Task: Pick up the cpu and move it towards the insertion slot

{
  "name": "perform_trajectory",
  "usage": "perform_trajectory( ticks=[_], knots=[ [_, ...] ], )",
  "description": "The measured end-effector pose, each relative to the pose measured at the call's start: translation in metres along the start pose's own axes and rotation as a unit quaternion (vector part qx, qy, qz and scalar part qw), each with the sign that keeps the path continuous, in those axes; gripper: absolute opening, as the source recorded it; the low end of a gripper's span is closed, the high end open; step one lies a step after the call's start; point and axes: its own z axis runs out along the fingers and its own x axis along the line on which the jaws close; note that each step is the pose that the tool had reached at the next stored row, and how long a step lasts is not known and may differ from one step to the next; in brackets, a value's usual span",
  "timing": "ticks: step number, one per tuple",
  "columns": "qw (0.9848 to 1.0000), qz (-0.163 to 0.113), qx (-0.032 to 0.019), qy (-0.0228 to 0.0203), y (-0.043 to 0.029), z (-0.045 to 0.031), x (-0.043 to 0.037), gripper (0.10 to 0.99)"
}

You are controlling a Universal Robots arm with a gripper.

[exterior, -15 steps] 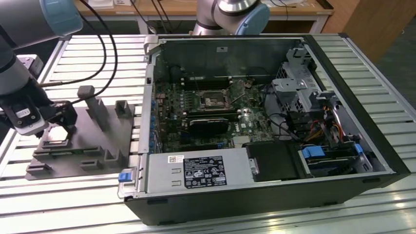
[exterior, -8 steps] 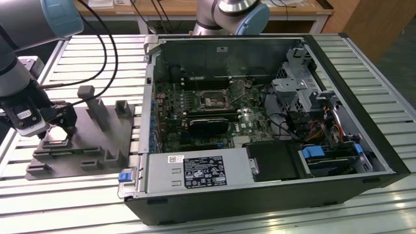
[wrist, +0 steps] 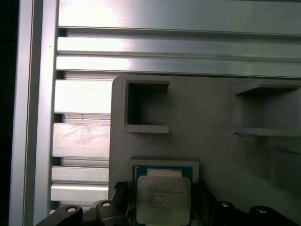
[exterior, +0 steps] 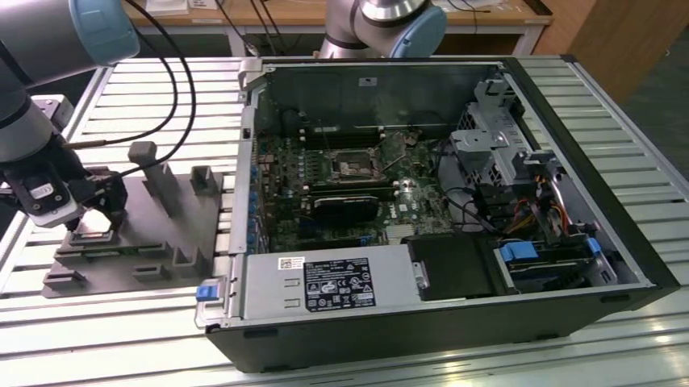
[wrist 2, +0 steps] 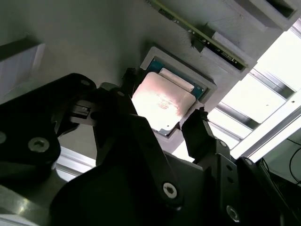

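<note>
**Two fingers [wrist 2: 200, 129] astride the chip**

The arm's black gripper [exterior: 95, 224] hangs over the grey plastic fixture block [exterior: 161, 242] at the exterior view's left. Its fingers are spread, one on each side of the small flat square cpu with a silvery top [wrist: 163, 200]. The cpu lies in a fixture recess, and the fingers seem not to touch it. The dark, silver-framed square insertion slot [exterior: 352, 165] sits well apart, inside the open black computer case [exterior: 431, 330].
</note>
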Motion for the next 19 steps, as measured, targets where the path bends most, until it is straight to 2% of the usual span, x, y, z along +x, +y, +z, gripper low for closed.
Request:
perform_trajectory(
  ticks=[2,3,7,15,19],
  knots=[
    [1.0000,0.000,0.0000,0.0000,0.0000,0.0002,0.0000,0.659],
    [1.0000,0.000,-0.0001,-0.0001,0.0000,0.0003,0.0000,0.588],
    [1.0000,0.000,-0.0001,-0.0001,0.0000,0.0004,-0.0003,0.545],
    [1.0000,0.000,-0.0001,-0.0002,0.0000,-0.0001,-0.0007,0.545],
    [1.0000,0.000,-0.0001,-0.0001,0.0001,-0.0036,-0.0007,0.545]
  ],
)
